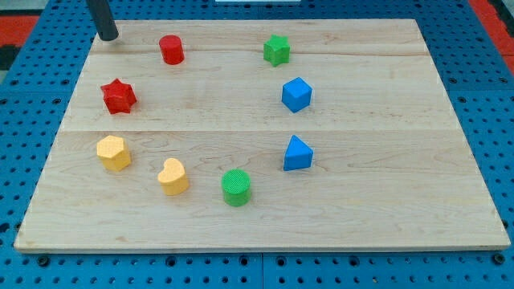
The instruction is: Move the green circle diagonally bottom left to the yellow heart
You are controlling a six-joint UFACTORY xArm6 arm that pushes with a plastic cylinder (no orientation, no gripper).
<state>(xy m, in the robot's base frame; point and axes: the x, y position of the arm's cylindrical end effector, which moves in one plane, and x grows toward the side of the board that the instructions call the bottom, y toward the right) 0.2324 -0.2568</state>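
The green circle (236, 187) stands near the view's bottom middle of the wooden board (385, 160). The yellow heart (173, 177) lies just to its left, a short gap between them. My tip (108, 36) is at the view's top left corner of the board, far from both blocks, up and left of the red star (119, 96).
A yellow hexagon (113, 152) lies left of the heart. A red cylinder (171, 50) and a green star (277, 50) sit near the top. A blue cube (295, 94) and a blue triangle (297, 153) sit right of centre.
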